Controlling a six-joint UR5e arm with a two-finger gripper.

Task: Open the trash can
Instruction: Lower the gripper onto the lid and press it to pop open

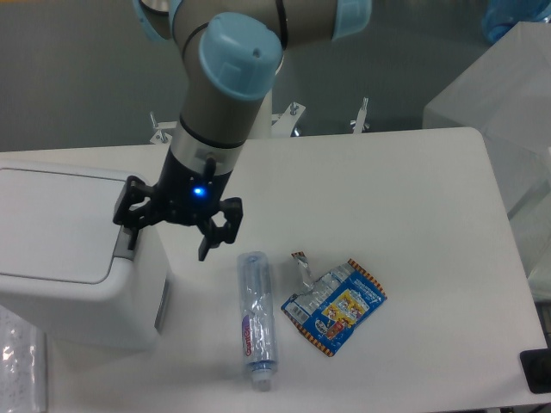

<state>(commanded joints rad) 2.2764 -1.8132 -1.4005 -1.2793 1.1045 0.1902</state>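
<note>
The trash can (60,249) is a large white boxy bin at the left of the table, its flat lid down. My gripper (169,244) hangs open just right of the bin's right rim, fingers pointing down. Its left finger (132,236) overlaps the grey push-button on the rim and hides most of it. I cannot tell if that finger touches the button. Nothing is held between the fingers.
A clear plastic bottle (256,318) lies on the white table (413,215) right of the bin. A blue snack wrapper (335,306) lies beside the bottle. A translucent box (508,95) stands at the far right.
</note>
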